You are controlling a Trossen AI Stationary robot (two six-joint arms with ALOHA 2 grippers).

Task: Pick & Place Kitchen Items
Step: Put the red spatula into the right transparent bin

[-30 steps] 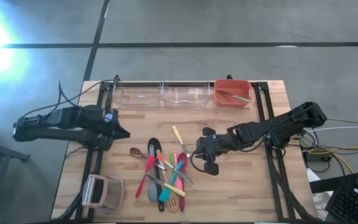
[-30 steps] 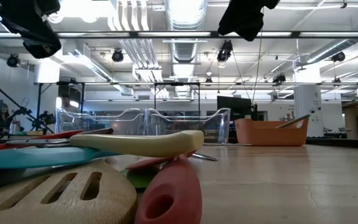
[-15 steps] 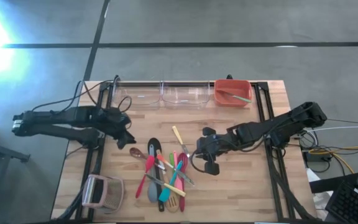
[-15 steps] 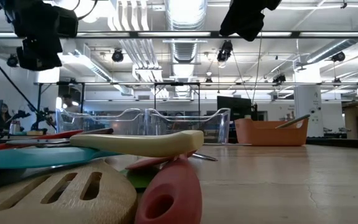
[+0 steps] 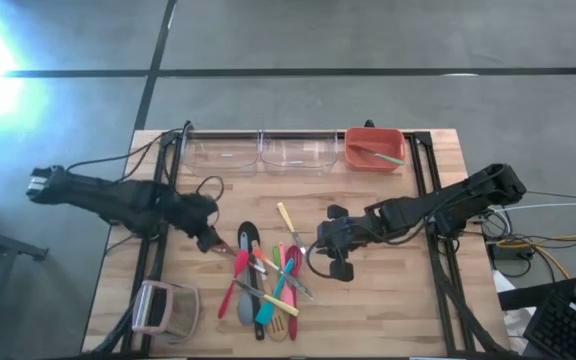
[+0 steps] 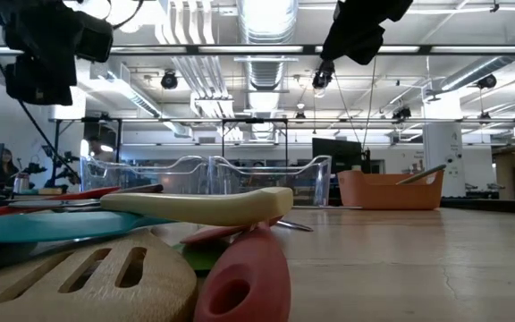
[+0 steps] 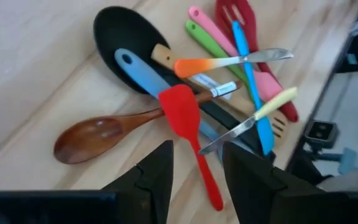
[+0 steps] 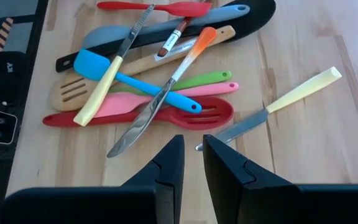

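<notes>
Wooden worktop, and at centre-left of the high view the left gripper hovers with jaws parted and empty over a brown wooden spoon and a red silicone spatula. Both lie tangled in the heap of utensils, so a grab could snag a neighbour and drag it along. Centre-right, the right gripper waits above the pile's edge, jaws narrow, holding nothing.

There are two clear bins at the 12 o'clock edge of the table and one orange bin. One utensil lies in the orange bin. About a dozen long-handled utensils sit piled near 6 o'clock.
</notes>
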